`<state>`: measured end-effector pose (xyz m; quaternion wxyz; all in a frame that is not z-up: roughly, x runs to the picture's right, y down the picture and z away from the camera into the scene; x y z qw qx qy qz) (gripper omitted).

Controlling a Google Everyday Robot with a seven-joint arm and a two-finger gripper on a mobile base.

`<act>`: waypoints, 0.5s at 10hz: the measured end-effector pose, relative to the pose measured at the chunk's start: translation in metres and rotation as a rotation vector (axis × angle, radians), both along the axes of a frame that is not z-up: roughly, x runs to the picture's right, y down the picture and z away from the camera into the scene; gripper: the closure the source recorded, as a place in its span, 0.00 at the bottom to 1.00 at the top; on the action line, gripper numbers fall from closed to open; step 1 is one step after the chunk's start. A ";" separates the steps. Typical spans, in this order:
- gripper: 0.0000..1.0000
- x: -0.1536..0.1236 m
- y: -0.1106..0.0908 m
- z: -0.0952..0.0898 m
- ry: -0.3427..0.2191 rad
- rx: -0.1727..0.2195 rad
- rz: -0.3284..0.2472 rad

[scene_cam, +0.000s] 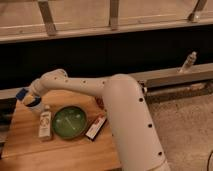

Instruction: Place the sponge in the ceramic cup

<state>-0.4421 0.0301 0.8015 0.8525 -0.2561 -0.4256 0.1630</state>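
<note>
My arm reaches across the wooden table [65, 155] to its far left corner. There the gripper [27, 96] is shut on the blue sponge [21, 93], which sticks out to the left of the fingers. The white ceramic cup [34, 107] stands directly under and slightly right of the gripper, with its rim partly hidden by the gripper. The sponge hangs just above the cup's left edge.
A white upright bottle with a label [45, 125] stands right in front of the cup. A green round plate [70, 121] lies mid-table, with a black-and-white packet [96, 127] to its right. Another bottle [188, 62] stands on the far ledge at the right.
</note>
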 end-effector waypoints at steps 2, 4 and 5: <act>0.83 -0.002 0.001 -0.001 -0.002 0.000 -0.003; 0.65 0.000 0.000 0.000 0.000 0.000 0.000; 0.55 0.000 0.000 0.000 0.000 0.000 0.000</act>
